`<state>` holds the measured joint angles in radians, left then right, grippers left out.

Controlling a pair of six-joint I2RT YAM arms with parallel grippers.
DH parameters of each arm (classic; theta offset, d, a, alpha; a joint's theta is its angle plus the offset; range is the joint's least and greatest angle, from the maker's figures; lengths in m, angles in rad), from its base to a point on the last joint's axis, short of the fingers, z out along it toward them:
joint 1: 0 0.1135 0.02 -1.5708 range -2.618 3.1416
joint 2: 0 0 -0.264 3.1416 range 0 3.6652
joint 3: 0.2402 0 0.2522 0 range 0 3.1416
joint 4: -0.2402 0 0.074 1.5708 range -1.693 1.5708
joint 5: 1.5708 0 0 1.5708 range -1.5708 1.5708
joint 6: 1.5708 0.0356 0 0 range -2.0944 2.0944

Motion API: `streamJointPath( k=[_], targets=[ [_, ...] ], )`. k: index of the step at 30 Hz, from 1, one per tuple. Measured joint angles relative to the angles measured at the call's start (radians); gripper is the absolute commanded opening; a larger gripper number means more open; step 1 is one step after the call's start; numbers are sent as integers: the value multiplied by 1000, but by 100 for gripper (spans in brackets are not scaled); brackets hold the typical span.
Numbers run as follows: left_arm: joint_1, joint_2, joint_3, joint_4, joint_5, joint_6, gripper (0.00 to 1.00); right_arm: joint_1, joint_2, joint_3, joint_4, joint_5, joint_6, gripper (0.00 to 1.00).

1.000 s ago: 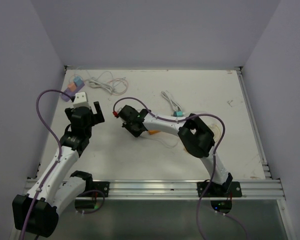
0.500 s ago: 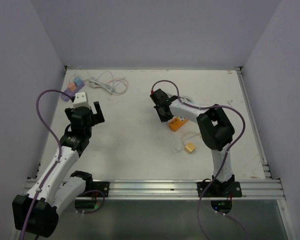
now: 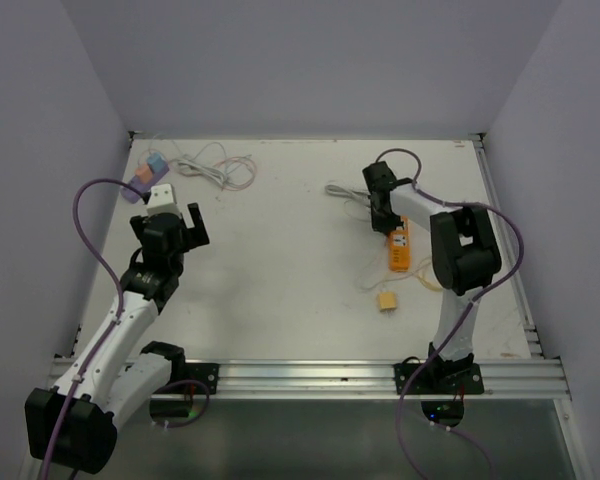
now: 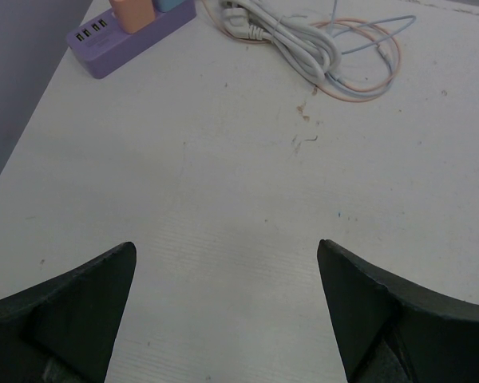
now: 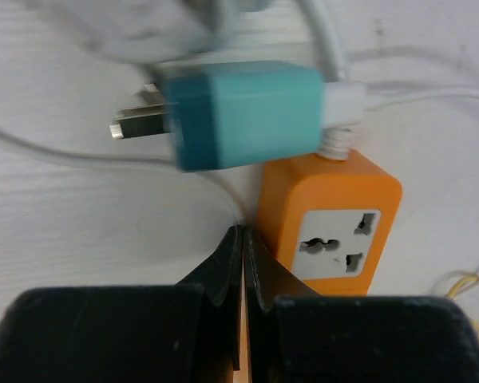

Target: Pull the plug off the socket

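- The teal plug (image 5: 243,116) lies just beyond the right gripper's (image 5: 243,239) fingertips, prongs bare and pointing left, clear of the orange socket (image 5: 331,223).
- The socket sits just right of those fingertips, outlet face up.
- The right gripper's fingers are pressed together on a thin white cable.
- The left gripper (image 4: 225,247) is spread wide, holding nothing; a purple power strip (image 4: 128,36) lies far ahead to its left and a white cable (image 4: 291,40) lies ahead.

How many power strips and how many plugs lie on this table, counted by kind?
Power strips: 2 (purple plastic strip, orange plastic strip)
Plugs: 4 (orange plug, blue plug, teal plug, small yellow plug)
Total: 6
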<state>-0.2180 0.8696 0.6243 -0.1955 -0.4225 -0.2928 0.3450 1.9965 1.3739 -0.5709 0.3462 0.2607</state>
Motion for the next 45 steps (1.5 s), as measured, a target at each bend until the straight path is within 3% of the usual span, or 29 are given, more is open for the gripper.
streamJointPath(
  k=[8, 11, 14, 18, 22, 25, 33, 40, 45],
  targets=[
    [0, 13, 0, 0, 0, 0, 100, -200, -37, -42, -36, -24, 35, 3],
    [0, 24, 0, 0, 1, 0, 100, -220, -43, -42, -56, -51, 40, 15],
    [0, 48, 2, -1, 15, -1, 100, -219, -74, -67, -60, -123, 50, 34],
    [0, 120, 43, -19, 38, -1, 100, -214, -165, -107, -67, -218, 58, 53],
    [0, 196, 123, -23, 68, -13, 100, -212, -284, -118, -67, -328, 55, 79],
    [0, 256, 194, -20, 83, -40, 100, -212, -376, -126, -63, -410, 47, 87],
    [30, 500, 422, 7, 44, -65, 99, -207, -628, -235, 3, -632, 42, 89],
    [233, 660, 436, 200, 134, -3, 99, -192, -648, -273, 50, -763, 42, 90],
    [376, 791, 454, 340, 253, 69, 100, -170, -649, -310, 87, -808, 42, 99]
  ],
)
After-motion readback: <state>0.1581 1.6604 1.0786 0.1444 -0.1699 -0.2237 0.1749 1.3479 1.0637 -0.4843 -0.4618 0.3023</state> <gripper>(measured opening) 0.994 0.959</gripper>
